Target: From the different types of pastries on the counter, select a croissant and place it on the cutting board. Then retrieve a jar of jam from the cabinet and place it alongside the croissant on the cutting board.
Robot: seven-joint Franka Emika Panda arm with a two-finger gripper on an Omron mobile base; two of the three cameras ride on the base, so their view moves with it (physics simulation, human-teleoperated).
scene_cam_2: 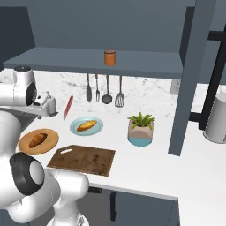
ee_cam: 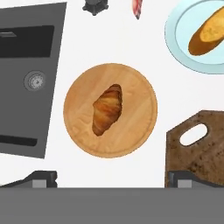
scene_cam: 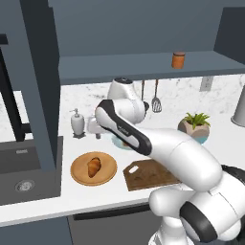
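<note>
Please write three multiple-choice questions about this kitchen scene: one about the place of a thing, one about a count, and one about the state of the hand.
1. Where does the ridged orange-brown croissant lie?
A. on the dark brown wooden cutting board
B. on the round light-wood plate
C. on the pale blue plate

2. How many utensils hang on the marble backsplash in the right base view?
A. two
B. six
C. four

3. In what state is the robot's hand?
A. open and holding nothing
B. shut on the croissant
C. shut on the reddish-brown jam jar

Answers: 1 B, the croissant rests in the middle of the wooden plate. 2 C, four hang in a row. 3 A, the fingertips stand wide apart above the croissant.
</note>
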